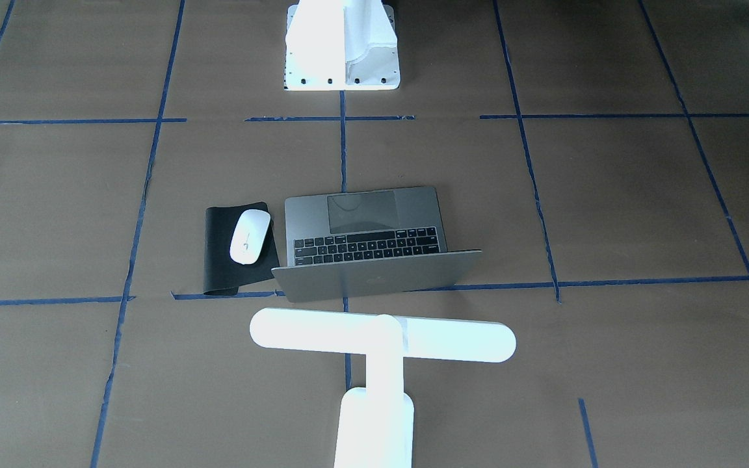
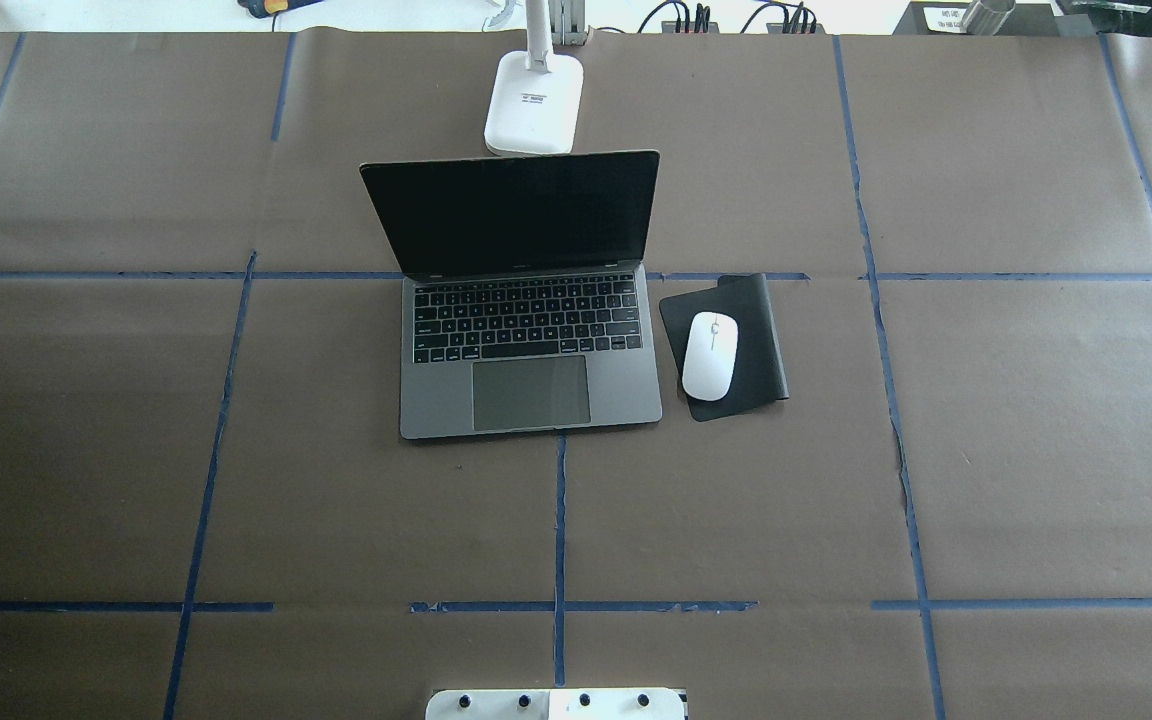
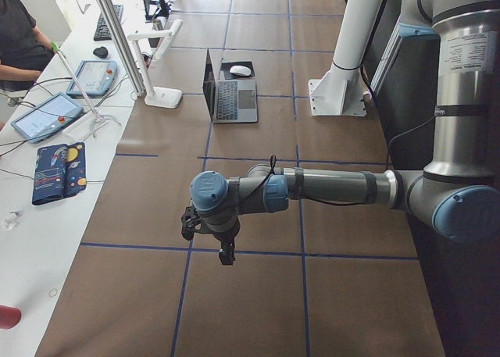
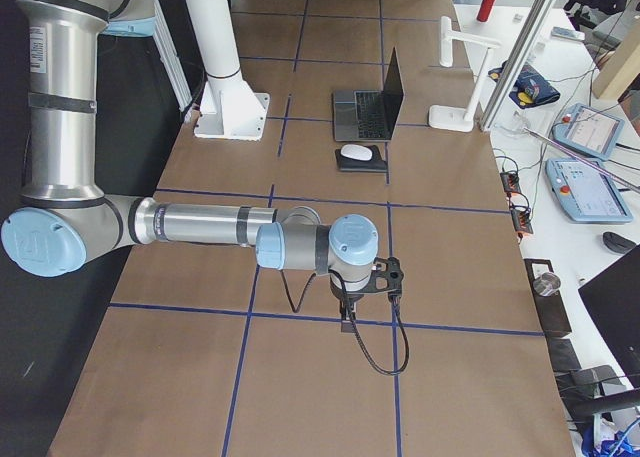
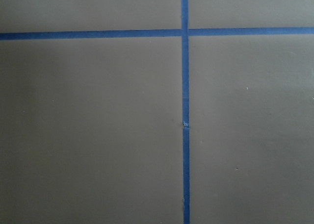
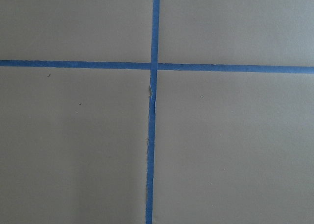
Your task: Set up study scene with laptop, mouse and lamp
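The grey laptop (image 2: pixel 531 370) stands open at the table's middle, its dark screen upright. Just to its right in the overhead view the white mouse (image 2: pixel 710 355) lies on a black mat (image 2: pixel 761 340). The white lamp (image 1: pixel 381 335) stands behind the laptop's lid, its bar level above its base (image 2: pixel 533 100). My left gripper (image 3: pixel 226 257) hangs over bare table far to the left of these things, and my right gripper (image 4: pixel 347 320) hangs far to the right. Each shows only in a side view, so I cannot tell whether it is open or shut. Both wrist views show only brown paper and blue tape.
The white bolted pedestal (image 1: pixel 342 45) stands at the robot's side of the table. Blue tape lines divide the brown surface into squares. Tablets, cables and a patterned pouch (image 3: pixel 58 169) lie on the white bench beyond the lamp, where a person (image 3: pixel 19 29) sits.
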Tool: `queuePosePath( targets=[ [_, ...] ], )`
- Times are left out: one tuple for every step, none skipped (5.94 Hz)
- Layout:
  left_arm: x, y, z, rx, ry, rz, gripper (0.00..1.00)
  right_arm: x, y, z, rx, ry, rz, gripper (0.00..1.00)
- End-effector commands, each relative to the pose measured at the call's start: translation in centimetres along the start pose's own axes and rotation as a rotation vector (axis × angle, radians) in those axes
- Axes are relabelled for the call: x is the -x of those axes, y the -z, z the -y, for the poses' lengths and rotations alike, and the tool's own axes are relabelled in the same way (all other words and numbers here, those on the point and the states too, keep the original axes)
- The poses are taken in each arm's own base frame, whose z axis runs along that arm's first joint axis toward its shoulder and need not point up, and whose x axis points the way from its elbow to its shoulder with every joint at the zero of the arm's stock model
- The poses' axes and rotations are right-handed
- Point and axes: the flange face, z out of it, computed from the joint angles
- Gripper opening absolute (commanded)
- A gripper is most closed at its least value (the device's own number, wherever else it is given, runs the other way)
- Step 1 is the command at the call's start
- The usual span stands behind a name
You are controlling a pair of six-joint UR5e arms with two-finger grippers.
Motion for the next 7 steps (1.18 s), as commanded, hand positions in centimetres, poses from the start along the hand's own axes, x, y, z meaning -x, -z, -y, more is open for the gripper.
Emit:
queuePosePath(
  targets=[
    [1.02, -0.39, -0.14, 0.007, 0.017, -0.002, 1.00, 0.02, 0.03, 0.07, -0.001, 0.001, 0.000, 1.00],
    [0.97, -0.33, -0.06, 0.005, 0.014, 0.000, 1.00, 0.05, 0.08, 0.15, -0.002, 0.002, -0.002, 1.00],
    [0.86, -0.21, -0.03, 0.002, 0.011, 0.000, 1.00, 0.10, 0.13, 0.23, -0.003, 0.001, -0.002, 1.00],
    [0.82, -0.27, 0.07, -0.005, 0.004, 0.001, 1.00, -0.04, 0.18, 0.13, -0.004, 0.000, -0.002, 1.00],
    [0.76, -0.20, 0.15, -0.007, 0.003, 0.001, 1.00, -0.08, 0.43, 0.12, -0.009, -0.001, -0.002, 1.00],
    [0.66, -0.10, 0.17, -0.009, 0.003, 0.001, 1.00, -0.15, 0.48, 0.10, -0.010, -0.003, -0.004, 1.00],
    [0.55, 0.01, 0.18, -0.011, 0.001, 0.001, 1.00, -0.28, 0.44, -0.06, -0.009, -0.006, -0.004, 1.00]
  ],
)
